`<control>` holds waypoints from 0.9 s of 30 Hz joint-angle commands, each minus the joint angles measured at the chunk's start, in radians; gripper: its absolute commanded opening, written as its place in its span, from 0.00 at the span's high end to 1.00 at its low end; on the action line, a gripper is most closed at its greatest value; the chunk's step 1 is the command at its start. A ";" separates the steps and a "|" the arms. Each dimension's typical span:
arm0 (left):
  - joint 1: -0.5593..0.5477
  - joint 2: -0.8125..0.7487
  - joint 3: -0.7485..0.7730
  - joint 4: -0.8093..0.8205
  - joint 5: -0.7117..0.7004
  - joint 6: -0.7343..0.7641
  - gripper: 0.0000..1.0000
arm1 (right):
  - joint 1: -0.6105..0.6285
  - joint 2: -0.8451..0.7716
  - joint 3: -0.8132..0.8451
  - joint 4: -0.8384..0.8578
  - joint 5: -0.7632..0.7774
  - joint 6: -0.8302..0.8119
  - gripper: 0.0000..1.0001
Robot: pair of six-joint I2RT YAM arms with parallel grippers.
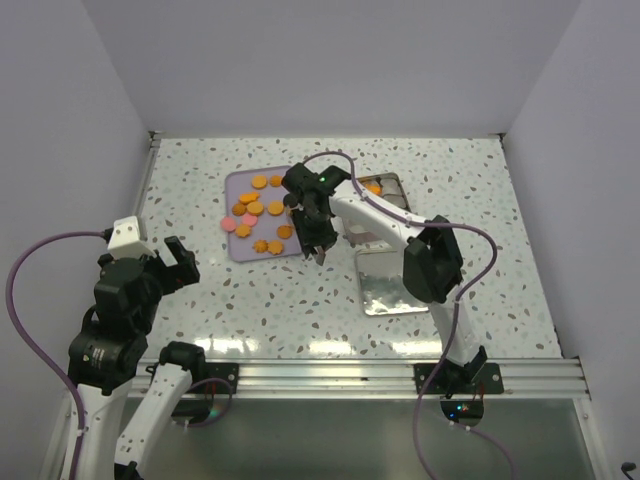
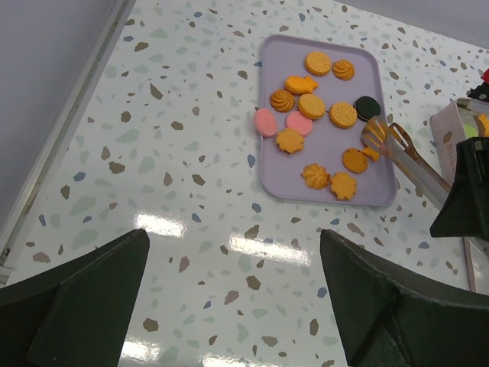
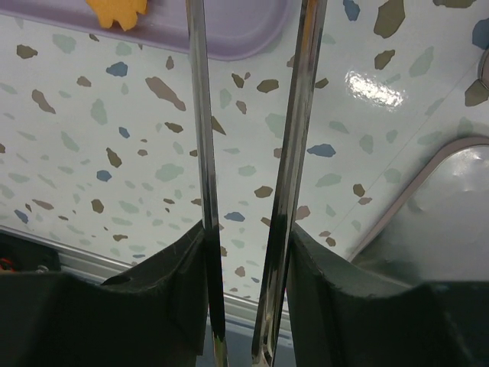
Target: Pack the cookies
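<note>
Several cookies [image 1: 262, 208], mostly orange with two pink, lie on the lilac tray [image 1: 236, 183]; in the left wrist view the cookies [image 2: 312, 105] include a black one [image 2: 367, 105]. My right gripper [image 1: 318, 240] is shut on metal tongs [image 2: 397, 149], whose tips hover over the tray's right part beside orange cookies. I cannot tell whether they pinch one. In the right wrist view the gripper [image 3: 248, 229] clamps both tong arms [image 3: 200, 153], and one orange cookie [image 3: 116, 11] shows on the tray. My left gripper [image 1: 165, 262] is open and empty over bare table, also seen in its own view [image 2: 233, 260].
A square metal tin [image 1: 392, 205] with an orange cookie [image 1: 373, 187] inside stands right of the tray. Its shiny lid [image 1: 390, 282] lies on the table nearer to me. The tin's edge shows in the left wrist view [image 2: 457, 126]. White walls enclose the table.
</note>
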 commanded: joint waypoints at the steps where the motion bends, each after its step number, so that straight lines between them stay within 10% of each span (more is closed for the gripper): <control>1: -0.006 -0.007 -0.011 0.047 0.007 0.020 0.00 | 0.004 0.015 0.068 -0.028 -0.017 0.010 0.58; 27: -0.006 -0.035 -0.020 0.059 0.045 0.036 0.00 | 0.013 0.022 0.232 -0.132 0.018 -0.006 0.82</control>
